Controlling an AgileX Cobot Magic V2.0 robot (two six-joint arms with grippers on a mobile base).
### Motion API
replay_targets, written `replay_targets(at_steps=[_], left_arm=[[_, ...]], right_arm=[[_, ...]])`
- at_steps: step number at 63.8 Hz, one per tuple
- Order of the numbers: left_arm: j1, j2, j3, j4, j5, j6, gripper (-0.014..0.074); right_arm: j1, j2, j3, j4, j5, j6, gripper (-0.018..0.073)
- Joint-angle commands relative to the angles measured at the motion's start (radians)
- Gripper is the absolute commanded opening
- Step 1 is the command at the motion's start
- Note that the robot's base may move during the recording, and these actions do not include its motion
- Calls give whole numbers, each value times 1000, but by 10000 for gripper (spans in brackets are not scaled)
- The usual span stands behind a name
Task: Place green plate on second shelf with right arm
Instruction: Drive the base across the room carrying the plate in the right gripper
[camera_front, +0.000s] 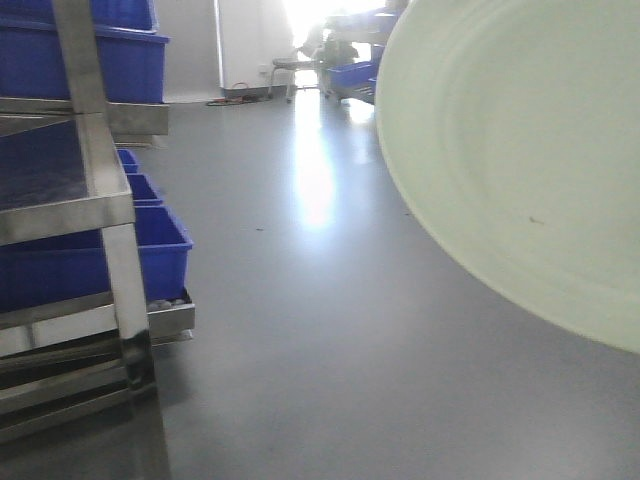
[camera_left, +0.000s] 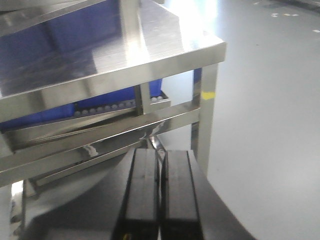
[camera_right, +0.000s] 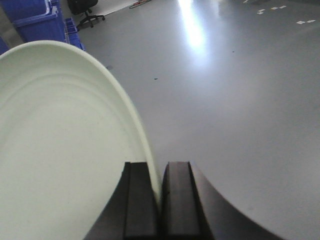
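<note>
The green plate (camera_front: 520, 160) fills the right of the front view, held up on edge in the air, pale sage with faint rings and a tiny dark speck. In the right wrist view the same green plate (camera_right: 60, 145) stands to the left, its rim pinched between the two black fingers of my right gripper (camera_right: 159, 172), which is shut on it. My left gripper (camera_left: 161, 155) is shut with nothing between its fingers, just below the corner of the steel shelf rack (camera_left: 150, 55). In the front view the shelf rack (camera_front: 95, 200) stands at the left, apart from the plate.
Blue bins (camera_front: 110, 60) sit on the rack's levels and blue bins (camera_front: 150, 250) on a lower tray. Grey floor (camera_front: 320, 330) lies between rack and plate. More blue bins (camera_front: 352, 75) and a chair stand far back by a bright doorway.
</note>
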Motion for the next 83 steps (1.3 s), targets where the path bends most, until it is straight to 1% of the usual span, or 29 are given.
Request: replay_targets(at_steps=[1, 83], left_arm=[[-3, -20, 42, 4, -63, -5, 125], [-3, -20, 42, 4, -63, -5, 125]], right_arm=[[-6, 9, -34, 11, -101, 3, 55], [-1, 9, -34, 11, -101, 3, 55]])
